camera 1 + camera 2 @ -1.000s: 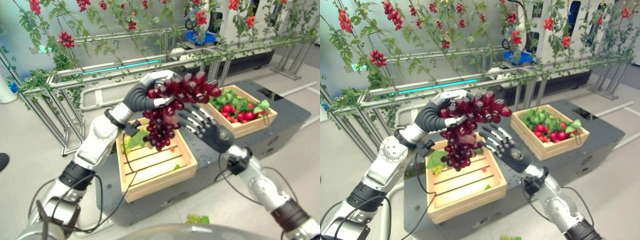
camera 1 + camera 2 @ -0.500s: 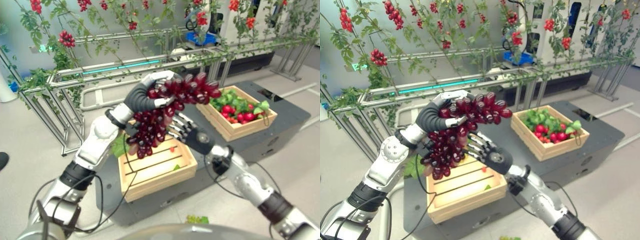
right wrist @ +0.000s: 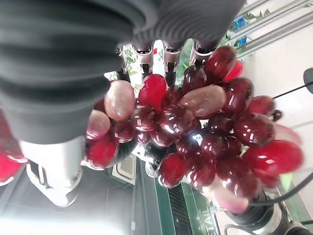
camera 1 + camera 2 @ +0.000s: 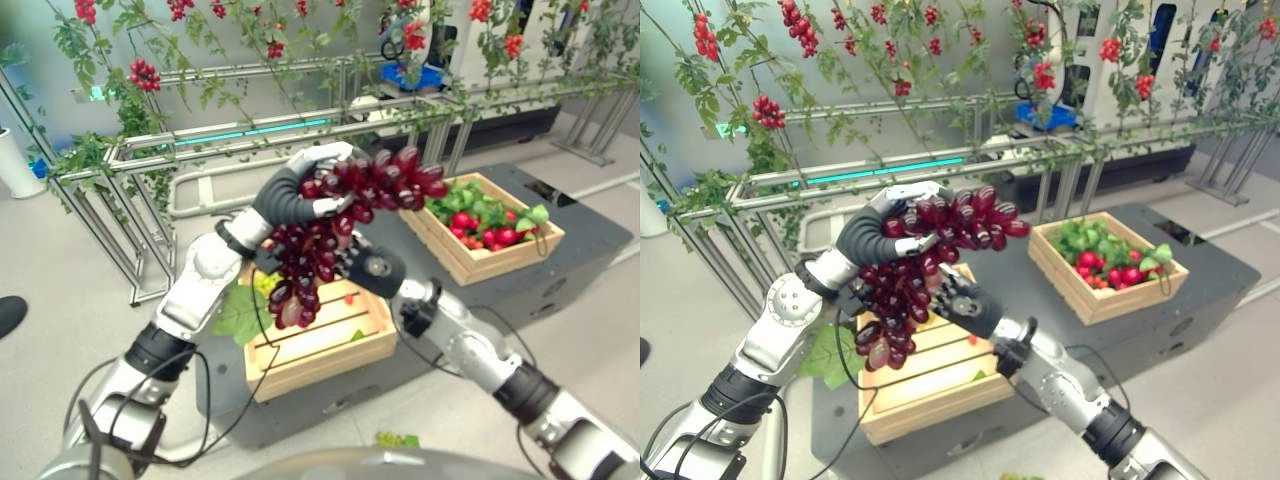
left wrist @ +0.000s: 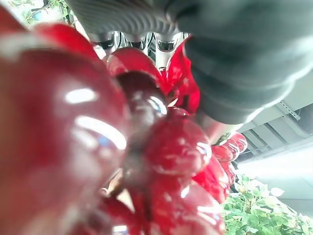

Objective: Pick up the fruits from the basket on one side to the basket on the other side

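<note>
Left eye view shows the left robot hand (image 4: 290,192) raised high, fingers curled round the top of a big bunch of dark red grapes (image 4: 325,235). The bunch hangs below that robot hand, above the near wooden basket (image 4: 320,345) on the dark worktop (image 4: 590,235). The right robot hand (image 4: 368,268) presses against the far side of the hanging bunch; I cannot tell how its fingers stand. Beyond it, to the right, sits the second basket (image 4: 490,258), holding red fruit and green leaves.
</note>
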Available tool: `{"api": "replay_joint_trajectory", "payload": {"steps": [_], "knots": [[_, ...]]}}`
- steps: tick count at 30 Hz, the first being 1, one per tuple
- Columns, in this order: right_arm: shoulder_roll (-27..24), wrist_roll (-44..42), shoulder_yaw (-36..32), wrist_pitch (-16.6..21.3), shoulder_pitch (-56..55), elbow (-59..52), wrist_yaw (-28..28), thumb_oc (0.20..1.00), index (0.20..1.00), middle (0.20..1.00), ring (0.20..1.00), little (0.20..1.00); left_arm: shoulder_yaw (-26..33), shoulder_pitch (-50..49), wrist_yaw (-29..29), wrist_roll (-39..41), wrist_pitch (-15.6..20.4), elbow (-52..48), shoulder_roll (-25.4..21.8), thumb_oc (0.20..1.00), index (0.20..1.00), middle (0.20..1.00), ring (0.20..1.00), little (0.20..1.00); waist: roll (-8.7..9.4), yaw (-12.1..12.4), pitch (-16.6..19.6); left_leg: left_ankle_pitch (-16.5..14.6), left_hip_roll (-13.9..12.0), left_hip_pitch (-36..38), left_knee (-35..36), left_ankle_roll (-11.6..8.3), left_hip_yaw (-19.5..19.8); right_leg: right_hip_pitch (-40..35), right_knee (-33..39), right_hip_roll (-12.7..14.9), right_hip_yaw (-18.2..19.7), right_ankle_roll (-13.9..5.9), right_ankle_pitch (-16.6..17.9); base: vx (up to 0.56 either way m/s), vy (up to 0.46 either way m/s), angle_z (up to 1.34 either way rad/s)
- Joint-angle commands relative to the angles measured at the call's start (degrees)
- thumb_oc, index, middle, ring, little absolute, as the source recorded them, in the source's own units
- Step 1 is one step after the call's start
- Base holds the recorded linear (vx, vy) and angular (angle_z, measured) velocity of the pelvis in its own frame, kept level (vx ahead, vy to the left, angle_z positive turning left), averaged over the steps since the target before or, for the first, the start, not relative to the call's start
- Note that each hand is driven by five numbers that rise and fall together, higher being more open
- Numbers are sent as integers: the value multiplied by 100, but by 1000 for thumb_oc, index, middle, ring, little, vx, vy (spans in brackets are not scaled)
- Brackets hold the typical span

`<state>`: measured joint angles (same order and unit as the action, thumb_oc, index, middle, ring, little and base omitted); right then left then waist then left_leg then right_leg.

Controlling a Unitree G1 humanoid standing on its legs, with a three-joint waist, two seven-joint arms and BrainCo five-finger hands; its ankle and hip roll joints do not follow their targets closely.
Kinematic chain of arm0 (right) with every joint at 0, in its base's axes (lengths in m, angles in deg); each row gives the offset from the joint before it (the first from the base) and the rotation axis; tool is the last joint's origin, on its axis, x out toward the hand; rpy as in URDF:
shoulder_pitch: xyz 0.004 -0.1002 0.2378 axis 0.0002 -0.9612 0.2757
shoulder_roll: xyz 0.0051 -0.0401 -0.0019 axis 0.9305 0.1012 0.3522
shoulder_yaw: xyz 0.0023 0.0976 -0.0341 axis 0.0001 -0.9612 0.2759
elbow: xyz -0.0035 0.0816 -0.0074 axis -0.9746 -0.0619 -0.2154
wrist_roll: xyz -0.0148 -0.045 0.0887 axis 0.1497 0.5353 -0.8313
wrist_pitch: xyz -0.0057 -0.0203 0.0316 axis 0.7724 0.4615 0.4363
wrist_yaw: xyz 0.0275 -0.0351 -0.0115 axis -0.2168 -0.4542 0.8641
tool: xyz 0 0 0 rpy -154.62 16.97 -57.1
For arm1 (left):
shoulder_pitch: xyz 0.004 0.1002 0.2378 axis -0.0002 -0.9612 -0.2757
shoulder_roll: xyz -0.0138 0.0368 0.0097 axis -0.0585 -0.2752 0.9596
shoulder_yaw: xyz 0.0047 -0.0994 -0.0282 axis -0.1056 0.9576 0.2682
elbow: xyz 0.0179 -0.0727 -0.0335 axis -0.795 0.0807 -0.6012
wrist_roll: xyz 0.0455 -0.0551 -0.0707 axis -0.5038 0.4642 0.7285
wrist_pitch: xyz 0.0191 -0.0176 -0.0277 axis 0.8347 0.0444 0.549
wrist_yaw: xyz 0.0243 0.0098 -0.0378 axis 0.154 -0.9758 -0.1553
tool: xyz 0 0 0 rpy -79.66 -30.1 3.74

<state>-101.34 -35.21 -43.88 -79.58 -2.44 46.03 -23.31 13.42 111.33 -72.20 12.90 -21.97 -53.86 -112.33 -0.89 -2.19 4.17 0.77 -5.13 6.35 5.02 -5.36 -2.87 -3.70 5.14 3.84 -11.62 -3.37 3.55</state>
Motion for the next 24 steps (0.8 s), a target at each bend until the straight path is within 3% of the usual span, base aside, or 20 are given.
{"api": "replay_joint_trajectory", "payload": {"steps": [1, 24], "knots": [[508, 91, 326, 141, 795, -260, -256, 1000, 1000, 1000, 1000, 1000, -48, 613, -227, 179, 211, 227, 73, 200, 200, 200, 200, 200, 301, 20, 137, -345, 278, 68, -183, 309, -86, 169, -737, 154, 267, -345, -430, 0, 0, 0], [852, 390, 632, 244, 1486, -127, -107, 1000, 1000, 1000, 1000, 1000, -247, 735, -374, 172, 171, 383, 365, 200, 200, 200, 200, 200, 295, 74, 125, -377, 318, 35, -201, 349, -92, 183, -708, 176, 302, -351, -399, 0, 0, 0]]}}
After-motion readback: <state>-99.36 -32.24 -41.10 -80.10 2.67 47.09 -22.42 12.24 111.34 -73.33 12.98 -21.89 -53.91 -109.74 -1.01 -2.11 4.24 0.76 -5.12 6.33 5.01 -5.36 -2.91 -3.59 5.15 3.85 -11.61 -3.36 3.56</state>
